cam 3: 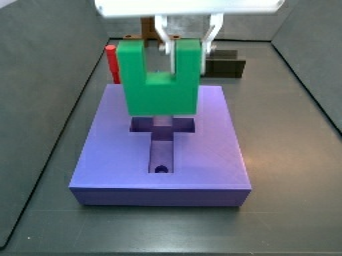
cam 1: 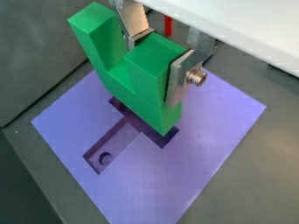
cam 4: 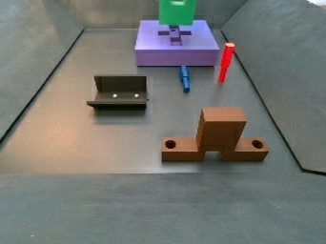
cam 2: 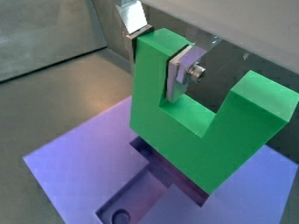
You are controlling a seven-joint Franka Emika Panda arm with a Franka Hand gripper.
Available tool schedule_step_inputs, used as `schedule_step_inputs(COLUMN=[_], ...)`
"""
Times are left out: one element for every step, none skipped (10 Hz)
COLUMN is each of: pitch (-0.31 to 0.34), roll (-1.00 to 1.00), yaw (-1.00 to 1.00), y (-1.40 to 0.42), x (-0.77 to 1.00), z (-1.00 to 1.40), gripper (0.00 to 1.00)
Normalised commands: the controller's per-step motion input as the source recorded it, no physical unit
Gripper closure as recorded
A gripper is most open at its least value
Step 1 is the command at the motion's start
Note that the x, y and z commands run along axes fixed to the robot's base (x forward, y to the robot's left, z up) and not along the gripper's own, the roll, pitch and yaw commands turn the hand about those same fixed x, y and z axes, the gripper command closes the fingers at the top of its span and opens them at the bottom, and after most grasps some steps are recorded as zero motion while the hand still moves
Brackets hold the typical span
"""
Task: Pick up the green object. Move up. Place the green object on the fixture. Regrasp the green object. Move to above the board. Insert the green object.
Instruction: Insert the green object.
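The gripper (cam 3: 178,48) points straight down, its fingers (cam 1: 184,75) clamped on the green object (cam 3: 159,84).

Lab test bench: grey walled tray (cam 4: 76,143), fixture (cam 4: 120,93).

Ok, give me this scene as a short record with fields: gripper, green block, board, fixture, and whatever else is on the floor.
gripper: shut on the green block, above the board
green block: held upright, notch up, lower end at the cross recess
board: purple, flat on the floor, recess partly visible
fixture: empty, apart from the board
other: red peg, blue peg, brown block
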Motion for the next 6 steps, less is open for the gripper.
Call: schedule_step_inputs(pitch=[-0.049,-0.016,-0.039,-0.060,-0.069,-0.003], roll=[-0.09,-0.12,-0.12,-0.13,-0.15,-0.11], yaw=[0.00,0.00,0.00,0.00,0.00,0.00], y=[0.00,-0.02,0.00,0.00,0.00,0.00], x=[0.00,0.00,-0.03,-0.19,-0.19,0.00], z=[-0.40,-0.37,-0.35,-0.23,-0.17,-0.13], gripper=[1.00,1.00,1.00,1.00,1.00,1.00])
